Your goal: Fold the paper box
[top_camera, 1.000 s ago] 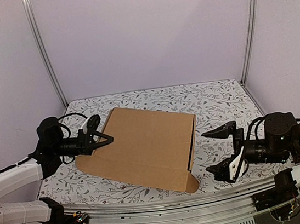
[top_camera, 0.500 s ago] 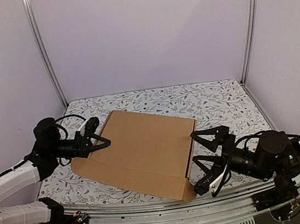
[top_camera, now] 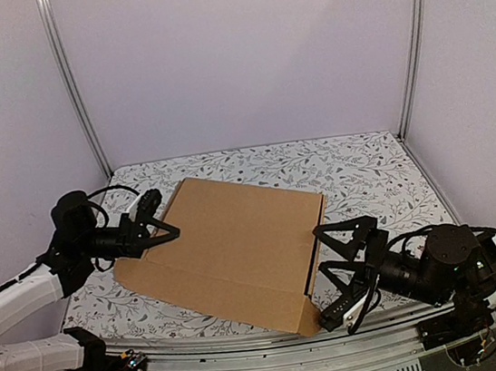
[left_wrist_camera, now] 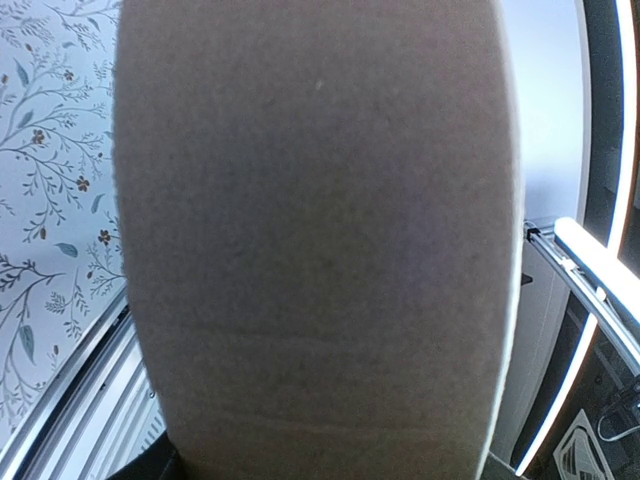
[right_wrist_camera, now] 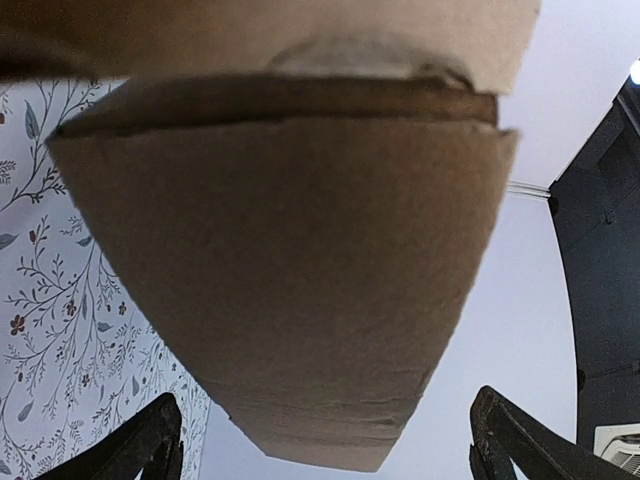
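Bench (top_camera: 365, 170): floral-patterned cover, lying inside lavender walls (top_camera: 239, 49) and aluminium posts (top_camera: 70, 81).
Paper box (top_camera: 228, 243): held up above the bench, filling both wrist views.
Left tool (top_camera: 166, 216): fingers standing apart at the box's left edge.
Right tool (top_camera: 330, 268): gaping wide, straddling the box's near right corner.

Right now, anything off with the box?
The paper box is held askew above the table, and a rounded tab at its near right corner sticks out untucked, near the open right end effector.
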Robot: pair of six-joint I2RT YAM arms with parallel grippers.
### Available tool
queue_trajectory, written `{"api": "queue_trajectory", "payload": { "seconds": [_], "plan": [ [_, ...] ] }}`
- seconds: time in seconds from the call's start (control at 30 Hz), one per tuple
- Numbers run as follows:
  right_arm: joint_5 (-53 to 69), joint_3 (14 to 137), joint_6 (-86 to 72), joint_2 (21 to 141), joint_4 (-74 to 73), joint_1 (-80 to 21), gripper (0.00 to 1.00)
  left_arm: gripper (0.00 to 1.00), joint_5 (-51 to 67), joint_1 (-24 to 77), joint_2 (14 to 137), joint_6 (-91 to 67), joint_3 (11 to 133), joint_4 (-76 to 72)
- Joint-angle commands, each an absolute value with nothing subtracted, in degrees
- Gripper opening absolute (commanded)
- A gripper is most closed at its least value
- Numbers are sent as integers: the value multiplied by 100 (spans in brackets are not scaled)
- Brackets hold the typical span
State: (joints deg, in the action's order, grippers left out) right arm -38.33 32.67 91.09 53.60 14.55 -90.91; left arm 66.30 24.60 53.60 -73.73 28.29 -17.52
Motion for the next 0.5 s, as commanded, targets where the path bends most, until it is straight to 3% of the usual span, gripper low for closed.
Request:
{"api": "queue_trajectory", "payload": {
  "seconds": [0.0,0.47],
  "plan": [
    [-4024,3260,9028,5094,1164,-9252,99,47,6837,2431,5183,-7264,3060,-1552],
    [-3815,3545,9357,5644,1686,-9290,99,46,6904,2443,4974,-7444,3077,-1629]
  ]
}}
